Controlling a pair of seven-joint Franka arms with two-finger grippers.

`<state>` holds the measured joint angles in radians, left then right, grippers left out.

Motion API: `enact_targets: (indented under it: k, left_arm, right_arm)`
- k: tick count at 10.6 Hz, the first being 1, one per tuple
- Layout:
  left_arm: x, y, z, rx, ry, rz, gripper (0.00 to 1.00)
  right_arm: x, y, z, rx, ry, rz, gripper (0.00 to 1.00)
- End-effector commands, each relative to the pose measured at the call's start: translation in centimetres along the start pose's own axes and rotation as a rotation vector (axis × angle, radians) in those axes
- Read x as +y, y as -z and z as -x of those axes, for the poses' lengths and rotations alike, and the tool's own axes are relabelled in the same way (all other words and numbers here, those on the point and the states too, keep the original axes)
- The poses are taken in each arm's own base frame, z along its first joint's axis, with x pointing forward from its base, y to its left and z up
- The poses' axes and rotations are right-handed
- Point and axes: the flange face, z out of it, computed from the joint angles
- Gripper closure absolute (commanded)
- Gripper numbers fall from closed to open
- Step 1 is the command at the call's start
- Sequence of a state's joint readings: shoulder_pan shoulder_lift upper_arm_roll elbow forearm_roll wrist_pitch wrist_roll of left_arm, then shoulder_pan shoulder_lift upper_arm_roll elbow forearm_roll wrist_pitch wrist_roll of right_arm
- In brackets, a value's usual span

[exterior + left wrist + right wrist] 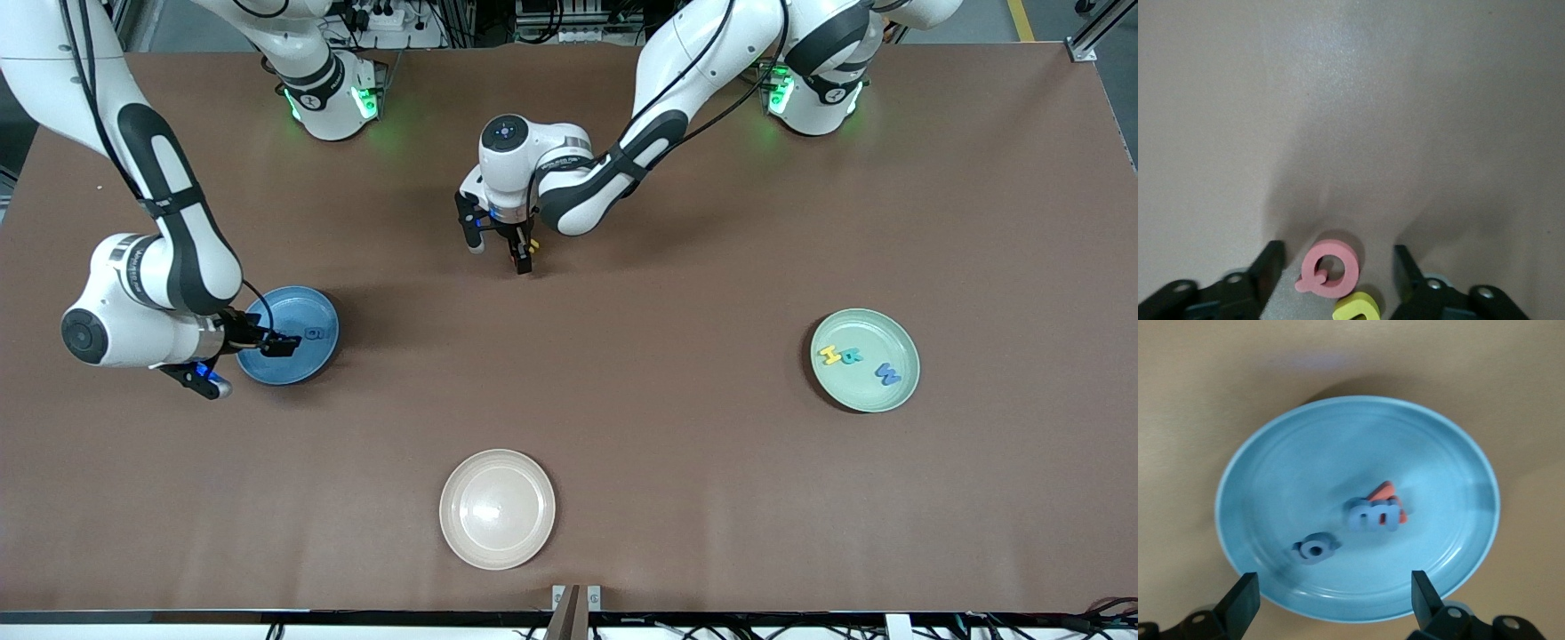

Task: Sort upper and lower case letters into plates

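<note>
Left hand (1338,280) spread, straddling pink letter (1328,268) on bench (676,427). Right hand (1331,603) spread over blue plate (1271,473).

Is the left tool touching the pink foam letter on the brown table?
Apart. The left wrist view shows the pink foam letter lying on the brown table between the open fingers of the left tool, with bare table visible on both sides.
</note>
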<state>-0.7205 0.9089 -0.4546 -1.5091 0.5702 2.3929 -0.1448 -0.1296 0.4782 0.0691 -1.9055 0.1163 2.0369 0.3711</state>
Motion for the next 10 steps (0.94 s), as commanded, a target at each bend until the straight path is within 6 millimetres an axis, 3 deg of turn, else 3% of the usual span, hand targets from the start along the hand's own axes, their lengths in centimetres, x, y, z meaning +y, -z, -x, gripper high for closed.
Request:
enact_targets:
  k: [1, 2, 4, 6, 7, 9, 10]
  left_arm:
    - [-0.9, -0.8, -0.1, -0.008, -0.006, -0.026, 0.64]
    - [-1.1, -0.9, 0.0, -0.010, 0.008, -0.024, 0.79]
    - [-2.3, -1.1, 0.3, -0.017, 0.030, -0.038, 0.96]
    - [-2.9, -0.3, 0.1, -0.008, 0.104, -0.035, 1.00]
    - [-3.7, 1.4, -0.3, 0.011, 0.156, -0.021, 1.00]
    - [-9.6, 7.2, 0.1, 0.060, 0.290, -0.010, 1.00]
    - [-14.0, 9.5, 1.8, 0.031, 0.351, -0.031, 1.00]
  right_arm:
    - [-2.5, 2.1, 1.2, -0.005, -0.049, 0.019, 0.00]
    - [-3.9, 2.5, 1.8, -0.007, -0.067, 0.029, 0.00]
    - [-7.0, 3.5, 4.0, 0.022, -0.078, 0.038, 0.00]
    - [-9.8, 4.6, 6.0, 0.048, -0.074, 0.029, 0.00]
    - [-10.9, 4.6, 6.7, 0.060, -0.097, 0.025, 0.00]
    - [-13.7, 4.4, 8.3, 0.083, -0.118, 0.001, 0.00]
    - [-15.0, 4.2, 9.1, 0.093, -0.134, -0.014, 0.00]
